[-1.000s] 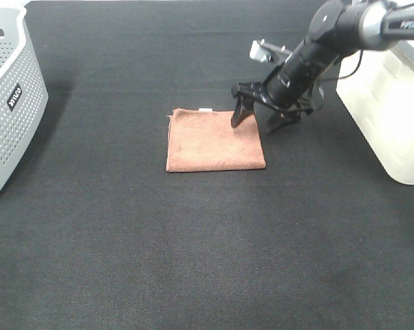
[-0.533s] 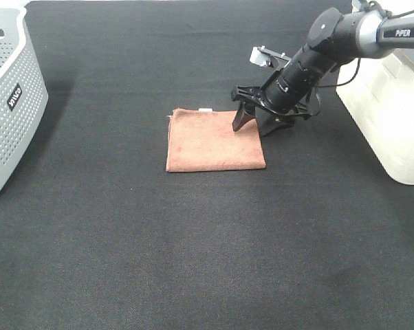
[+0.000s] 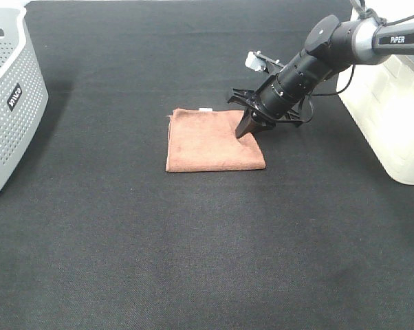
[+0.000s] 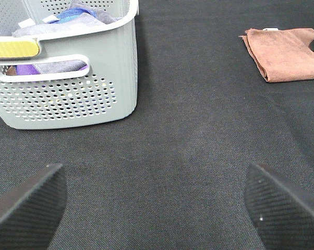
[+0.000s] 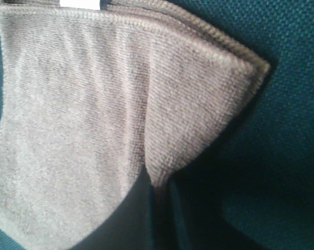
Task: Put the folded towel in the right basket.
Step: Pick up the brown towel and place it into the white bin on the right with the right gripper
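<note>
Down and shut go the jaws: a second ago our right gripper (image 3: 248, 129) stood spread astride the towel's edge, and now its jaws are pressed together, pinching that edge. The folded towel (image 3: 207, 141) has not budged. It lies flat on the black tabletop (image 3: 193, 261), roughly mid-table, well apart from both baskets. In the right wrist view we see the cloth (image 5: 94, 104) puckering into a crease where the dark fingers bite it near a corner, so we judge the grasp is made.

Our left gripper (image 4: 157, 208) hangs spread wide, holding nothing, well above the table near the grey left basket (image 4: 68, 99), with the towel (image 4: 287, 52) well off from it.

So we are at the pick, with lift and carry not yet begun. Next, we think, comes a clean rise so the folds hang free, then a swing over the rim of the white right basket (image 3: 393, 117), and a release inside. With only one edge held, the fold may fall open.
</note>
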### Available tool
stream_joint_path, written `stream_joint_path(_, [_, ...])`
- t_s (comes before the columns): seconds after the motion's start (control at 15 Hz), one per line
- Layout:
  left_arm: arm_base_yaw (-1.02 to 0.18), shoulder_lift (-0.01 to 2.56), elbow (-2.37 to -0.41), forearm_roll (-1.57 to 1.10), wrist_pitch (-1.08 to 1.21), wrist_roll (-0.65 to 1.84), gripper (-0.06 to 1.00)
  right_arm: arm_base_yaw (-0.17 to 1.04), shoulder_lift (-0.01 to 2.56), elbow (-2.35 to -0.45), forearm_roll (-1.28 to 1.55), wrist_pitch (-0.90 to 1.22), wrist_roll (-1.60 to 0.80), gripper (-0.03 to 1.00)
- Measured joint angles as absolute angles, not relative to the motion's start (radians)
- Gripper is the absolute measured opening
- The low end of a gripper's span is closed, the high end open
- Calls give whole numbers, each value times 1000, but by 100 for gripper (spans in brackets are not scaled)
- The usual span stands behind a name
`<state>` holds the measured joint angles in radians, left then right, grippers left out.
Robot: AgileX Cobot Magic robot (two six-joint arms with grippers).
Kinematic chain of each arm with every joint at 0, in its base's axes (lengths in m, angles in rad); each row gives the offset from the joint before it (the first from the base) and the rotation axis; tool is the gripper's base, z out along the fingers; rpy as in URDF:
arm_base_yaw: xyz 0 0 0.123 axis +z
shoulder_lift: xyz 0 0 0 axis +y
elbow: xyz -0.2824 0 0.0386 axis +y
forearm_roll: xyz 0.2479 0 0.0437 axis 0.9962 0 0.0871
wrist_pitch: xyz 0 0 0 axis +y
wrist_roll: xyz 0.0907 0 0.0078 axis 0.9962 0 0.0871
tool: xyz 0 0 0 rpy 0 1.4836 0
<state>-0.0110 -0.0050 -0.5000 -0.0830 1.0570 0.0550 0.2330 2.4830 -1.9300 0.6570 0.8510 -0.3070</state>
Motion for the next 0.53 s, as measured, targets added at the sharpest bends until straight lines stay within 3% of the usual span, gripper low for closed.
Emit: stream_joint_path(0.53, [-11,-5,-500,-83,1057,55,87,233,2242,-1931,588,956,-333,1])
